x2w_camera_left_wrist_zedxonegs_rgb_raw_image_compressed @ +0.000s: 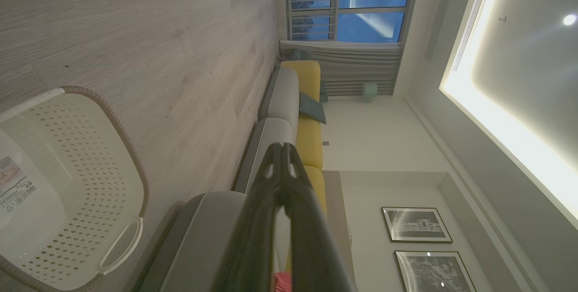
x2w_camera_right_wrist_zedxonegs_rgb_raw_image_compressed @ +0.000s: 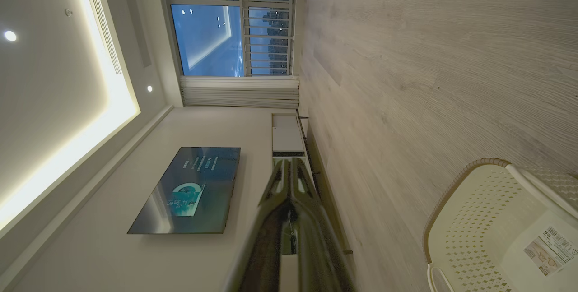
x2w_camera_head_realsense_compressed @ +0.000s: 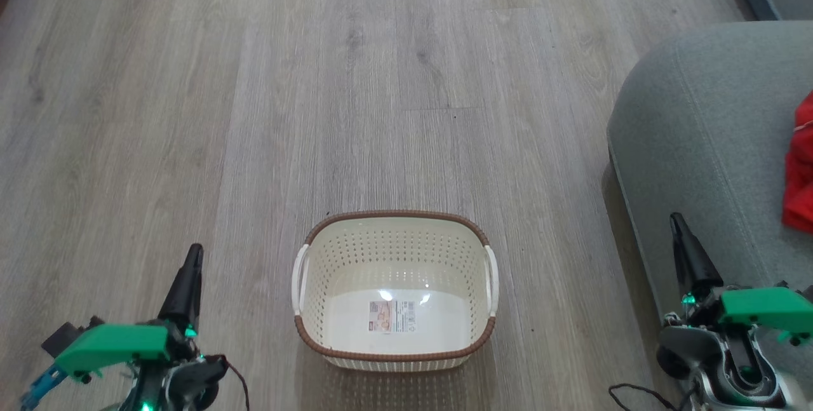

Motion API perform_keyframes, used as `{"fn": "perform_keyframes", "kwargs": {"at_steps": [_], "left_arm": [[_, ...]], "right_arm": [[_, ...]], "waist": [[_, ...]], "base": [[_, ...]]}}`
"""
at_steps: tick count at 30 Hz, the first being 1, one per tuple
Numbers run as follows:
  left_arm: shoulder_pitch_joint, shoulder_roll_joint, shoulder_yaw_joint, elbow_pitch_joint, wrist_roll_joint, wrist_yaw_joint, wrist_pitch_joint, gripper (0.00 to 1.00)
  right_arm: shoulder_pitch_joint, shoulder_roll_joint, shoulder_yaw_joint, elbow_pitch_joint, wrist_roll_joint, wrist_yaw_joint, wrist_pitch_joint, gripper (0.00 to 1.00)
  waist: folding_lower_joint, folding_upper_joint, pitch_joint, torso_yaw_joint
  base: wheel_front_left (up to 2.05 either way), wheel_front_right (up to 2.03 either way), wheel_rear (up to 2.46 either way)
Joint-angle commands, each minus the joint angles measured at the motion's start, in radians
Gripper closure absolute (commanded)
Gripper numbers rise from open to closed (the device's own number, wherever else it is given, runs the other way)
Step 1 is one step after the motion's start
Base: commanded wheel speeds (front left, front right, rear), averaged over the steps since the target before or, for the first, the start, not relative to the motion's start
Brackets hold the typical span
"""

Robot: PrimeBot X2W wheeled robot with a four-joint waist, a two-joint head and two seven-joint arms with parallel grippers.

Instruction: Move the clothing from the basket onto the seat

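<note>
The cream basket (x2w_camera_head_realsense_compressed: pixel 394 239) with a brown rim stands on the floor at the bottom centre, holding nothing but a sticker on its floor. The red clothing (x2w_camera_head_realsense_compressed: pixel 801 169) lies on the grey-green seat (x2w_camera_head_realsense_compressed: pixel 692 131) at the right edge, partly cut off by the frame. My left gripper (x2w_camera_head_realsense_compressed: pixel 190 271) hangs shut to the left of the basket. My right gripper (x2w_camera_head_realsense_compressed: pixel 681 233) is shut beside the seat's front edge, right of the basket. The left wrist view catches the basket (x2w_camera_left_wrist_zedxonegs_rgb_raw_image_compressed: pixel 81 183), the seat (x2w_camera_left_wrist_zedxonegs_rgb_raw_image_compressed: pixel 203 233) and a sliver of red clothing (x2w_camera_left_wrist_zedxonegs_rgb_raw_image_compressed: pixel 282 280). The basket (x2w_camera_right_wrist_zedxonegs_rgb_raw_image_compressed: pixel 496 229) also appears in the right wrist view.
Pale wood floor (x2w_camera_head_realsense_compressed: pixel 317 80) stretches all around the basket. A grey and yellow sofa (x2w_camera_left_wrist_zedxonegs_rgb_raw_image_compressed: pixel 289 116) runs along the wall. A television (x2w_camera_right_wrist_zedxonegs_rgb_raw_image_compressed: pixel 189 188) hangs on the opposite wall above a low cabinet (x2w_camera_right_wrist_zedxonegs_rgb_raw_image_compressed: pixel 286 134).
</note>
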Motion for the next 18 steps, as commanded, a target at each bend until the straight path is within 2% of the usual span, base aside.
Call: {"fn": "perform_keyframes", "kwargs": {"at_steps": [1,18], "left_arm": [[-0.049,0.013,0.034,-0.035,-0.006,-0.009,0.008,1.0],[-0.049,0.013,0.034,-0.035,-0.006,-0.009,0.008,1.0]], "right_arm": [[-0.021,-0.002,0.017,-0.039,0.006,0.0,0.006,1.0],[-0.021,-0.002,0.017,-0.039,0.006,0.0,0.006,1.0]], "waist": [[0.0,0.0,0.0,0.0],[0.0,0.0,0.0,0.0]], "base": [[0.0,0.0,0.0],[0.0,0.0,0.0]]}}
